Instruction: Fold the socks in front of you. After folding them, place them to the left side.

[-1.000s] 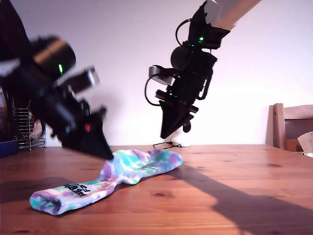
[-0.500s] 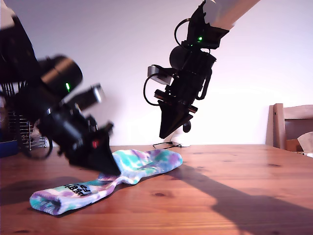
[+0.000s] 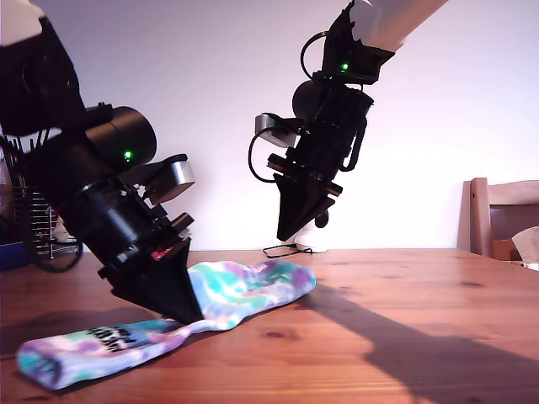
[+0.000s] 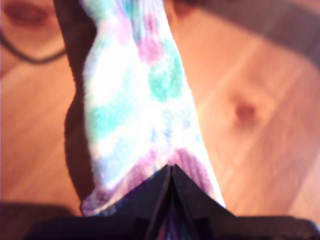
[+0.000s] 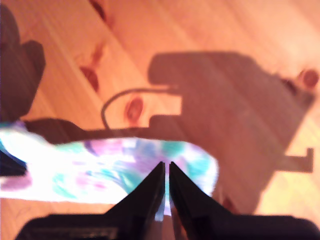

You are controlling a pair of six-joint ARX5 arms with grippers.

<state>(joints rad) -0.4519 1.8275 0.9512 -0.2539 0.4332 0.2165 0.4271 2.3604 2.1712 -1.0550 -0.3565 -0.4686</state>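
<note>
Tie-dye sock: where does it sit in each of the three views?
Exterior view: tie-dye sock lies across the wooden table, toward the exterior view's left.
First wrist view: sock runs away from the closed jaws.
Second wrist view: sock lies crosswise beneath the jaws.
Shared landmark: the knotty table.

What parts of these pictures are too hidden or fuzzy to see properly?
- Black writing on the sock, exterior view: too small and tilted to read.
- The sock's middle, exterior view: hidden behind my first gripper.
- Chair, exterior view: cut off by the right edge.
- Both wrist views: blurred, the sock washed out white.
</note>
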